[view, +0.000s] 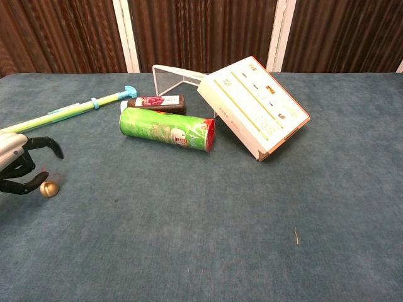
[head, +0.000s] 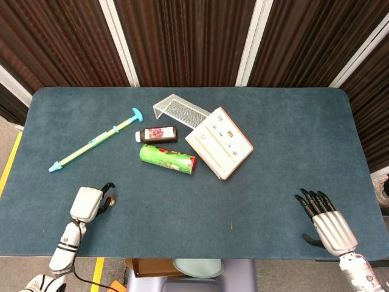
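Left hand (view: 14, 165) sits low at the left edge of the chest frame, fingers (view: 49, 145) curled but apart, holding nothing I can see. Small gold ball (view: 49, 188) lies on the desk (view: 208, 239) right at the fingertips, just beyond them toward frame centre; contact can't be told. Round, so no long axis to align. Right hand (head: 323, 216) is lower right in the head view, fingers spread, well apart from the ball. Left is far nearer.

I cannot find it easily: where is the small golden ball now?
In the chest view, the golden ball is at the far left, at the left hand fingertips.
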Available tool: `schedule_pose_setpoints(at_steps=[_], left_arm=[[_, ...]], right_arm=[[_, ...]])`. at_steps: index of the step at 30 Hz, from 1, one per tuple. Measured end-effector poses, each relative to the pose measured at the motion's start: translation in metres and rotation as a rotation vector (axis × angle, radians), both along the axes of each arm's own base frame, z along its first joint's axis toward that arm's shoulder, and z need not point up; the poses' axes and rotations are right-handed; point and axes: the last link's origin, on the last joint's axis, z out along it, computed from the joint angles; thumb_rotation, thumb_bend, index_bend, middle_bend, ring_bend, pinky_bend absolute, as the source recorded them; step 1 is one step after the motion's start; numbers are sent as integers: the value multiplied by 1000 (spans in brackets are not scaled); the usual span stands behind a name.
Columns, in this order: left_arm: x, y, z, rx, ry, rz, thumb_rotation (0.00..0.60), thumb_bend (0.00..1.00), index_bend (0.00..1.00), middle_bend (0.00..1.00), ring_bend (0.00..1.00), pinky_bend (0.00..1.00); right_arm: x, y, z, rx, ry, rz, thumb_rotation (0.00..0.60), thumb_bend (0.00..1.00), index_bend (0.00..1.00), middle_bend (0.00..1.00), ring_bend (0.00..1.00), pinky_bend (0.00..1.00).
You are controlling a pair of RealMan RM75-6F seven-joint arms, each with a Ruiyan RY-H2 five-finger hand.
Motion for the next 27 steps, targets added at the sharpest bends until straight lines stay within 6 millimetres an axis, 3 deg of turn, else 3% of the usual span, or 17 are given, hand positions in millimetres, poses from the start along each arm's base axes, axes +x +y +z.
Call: schedule_pose_setpoints(at_steps=[7,9,10,11,12,14,15,17,21,24,27], left_arm=[[3,-7,7,-15,-13,-8,600,403,116,983,988,1000],[5,-11,15,4,-33,-22,600,402,89,892,902,979],[6,-13,20,16,-45,-30,600,402,77,802,810,917],[7,-17,27,31,-59,-38,600,403,62,635,637,774],[7,-23,37,50,-79,-46,600,403,48,431,413,574],[5,-35,56,76,-101,-52,600,403,29,113,83,249],[2,-45,70,85,-108,-48,600,403,24,35,14,150],[-3,-64,91,90,-118,-30,600,402,19,0,0,69],[-17,-116,137,140,-144,38,600,397,16,0,0,20],[-21,-134,151,165,-148,69,600,397,10,0,0,20],[-23,-135,151,134,-125,95,600,397,7,0,0,20]], right_arm=[[1,0,1,-2,-4,4,600,293,0,0,0,0],[0,0,1,-2,-5,4,600,293,0,0,0,0],[0,0,2,-3,-6,4,600,293,0,0,0,0],[1,0,2,-4,-7,4,600,293,0,0,0,0],[0,0,3,-6,-9,4,600,293,0,0,0,0],[0,1,4,-12,-8,3,600,293,0,0,0,0],[0,1,5,-14,-7,2,600,293,0,0,0,0],[0,1,5,-21,-1,2,600,292,0,0,0,0],[1,1,6,-34,4,1,600,293,0,0,0,0],[3,2,6,-34,-5,5,600,293,0,0,0,0],[4,2,8,-43,-9,8,600,293,0,0,0,0]])
